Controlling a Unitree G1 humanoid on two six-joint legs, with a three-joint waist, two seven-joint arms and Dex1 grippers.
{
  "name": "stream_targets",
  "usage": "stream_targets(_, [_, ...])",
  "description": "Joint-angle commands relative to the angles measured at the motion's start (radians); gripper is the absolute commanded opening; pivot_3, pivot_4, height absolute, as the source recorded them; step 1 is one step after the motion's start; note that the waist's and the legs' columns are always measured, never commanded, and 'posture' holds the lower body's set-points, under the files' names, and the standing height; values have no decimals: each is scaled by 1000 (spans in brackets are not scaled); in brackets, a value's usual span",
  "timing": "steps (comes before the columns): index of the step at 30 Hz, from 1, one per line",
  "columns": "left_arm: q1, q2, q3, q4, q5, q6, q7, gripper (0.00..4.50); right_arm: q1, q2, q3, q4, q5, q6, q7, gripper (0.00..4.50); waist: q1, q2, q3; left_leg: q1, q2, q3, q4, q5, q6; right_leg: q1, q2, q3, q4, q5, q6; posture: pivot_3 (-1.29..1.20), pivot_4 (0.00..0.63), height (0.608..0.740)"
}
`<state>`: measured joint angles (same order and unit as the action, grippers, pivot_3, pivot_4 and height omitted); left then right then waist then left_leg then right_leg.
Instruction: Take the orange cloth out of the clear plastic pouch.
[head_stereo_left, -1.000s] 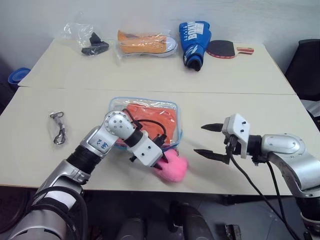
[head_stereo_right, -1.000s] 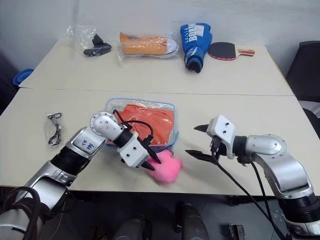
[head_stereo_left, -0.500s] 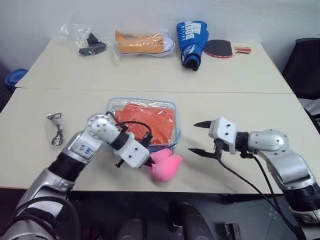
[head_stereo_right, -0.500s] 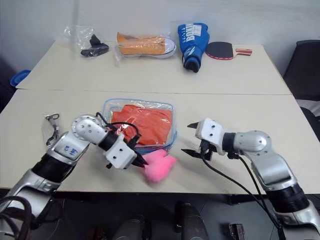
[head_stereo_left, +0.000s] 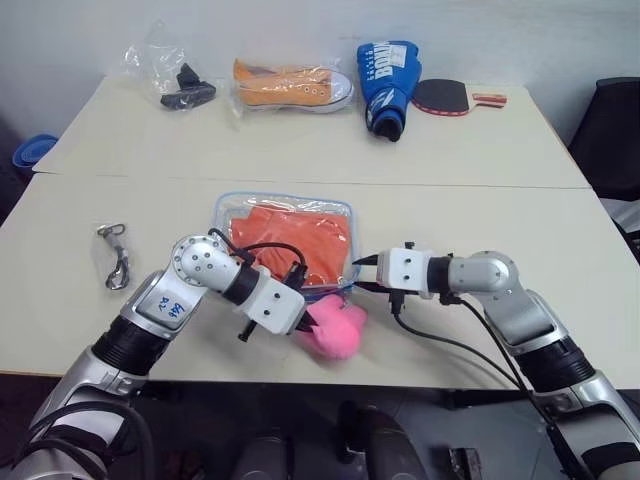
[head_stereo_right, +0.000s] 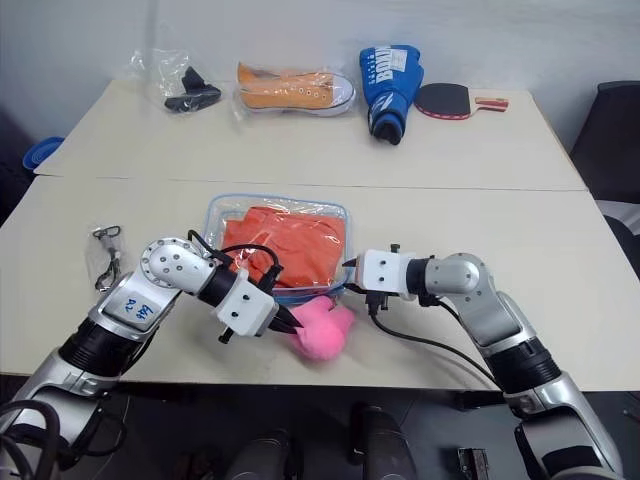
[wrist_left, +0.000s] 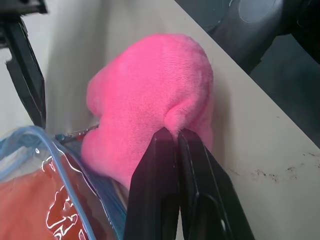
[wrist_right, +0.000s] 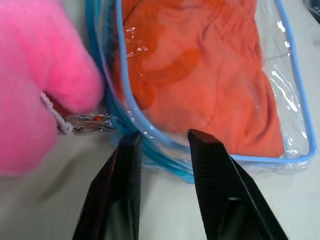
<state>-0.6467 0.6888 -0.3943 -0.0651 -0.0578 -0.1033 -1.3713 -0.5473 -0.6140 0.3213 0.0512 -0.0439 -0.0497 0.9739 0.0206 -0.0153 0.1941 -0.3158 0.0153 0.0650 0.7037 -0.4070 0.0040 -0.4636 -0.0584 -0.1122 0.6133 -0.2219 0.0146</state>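
The wrinkled bright orange cloth (head_stereo_left: 296, 240) lies inside the flat clear plastic pouch with light-blue edging (head_stereo_left: 287, 243), which rests flat on the near beige table (head_stereo_left: 80, 320) in front of me. My right gripper (wrist_right: 162, 137) is at the pouch's right edge near its front corner, its two black fingers (wrist_right: 212, 175) a little apart and straddling the blue rim; whether they press it yet I cannot tell. My left gripper (wrist_left: 172, 135) has its fingers pressed together, tips pinching the fuzzy pink plush heart (head_stereo_left: 335, 325) lying just beside the pouch's front edge. A small metal clasp (wrist_right: 87, 125) on a white cord sits between the heart and the pouch
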Motion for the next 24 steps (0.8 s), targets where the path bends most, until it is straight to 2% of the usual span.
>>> stream_targets(1, [6,11,26,-29,-8,7,8,0,-24,21,-3,4,-10,-31,-3,1657,0,0,0,0,0,0,0,0,0,0,0,0,0,0,0,0,150,740])
stream_targets(5, [5,9,25,-26,-7,11,9,0,-32,37,-7,23,-16,-52,-1,1657,0,0,0,0,0,0,0,0,0,0,0,0,0,0,0,0,150,740])
stream_targets(8, [10,13,28,-20,-5,13,11,0,-30,37,-16,20,4,-59,20,1111,0,0,0,0,0,0,0,0,0,0,0,0,0,0,0,0,150,740])
stream_targets(11, [24,30,42,-16,-5,17,16,0,-33,24,-23,19,0,-71,32,159,-1,0,0,0,0,0,0,0,0,0,0,0,0,0,0,0,150,740])
stream_targets(12, [34,46,53,-11,-4,11,17,0,-34,14,-26,23,-3,-85,39,54,-2,0,0,0,0,0,0,0,0,0,0,0,0,0,0,0,150,740])
stream_targets(19, [119,178,182,-12,-46,41,33,0,-38,-68,-50,54,11,-206,104,54,-5,0,0,1,0,-1,0,0,0,0,0,0,0,0,0,0,150,740])
stream_targets(24, [217,284,386,-75,-211,314,67,0,-46,-126,-75,109,24,-321,137,54,-10,1,0,0,1,-1,0,0,0,-1,0,-1,0,0,0,0,150,740])
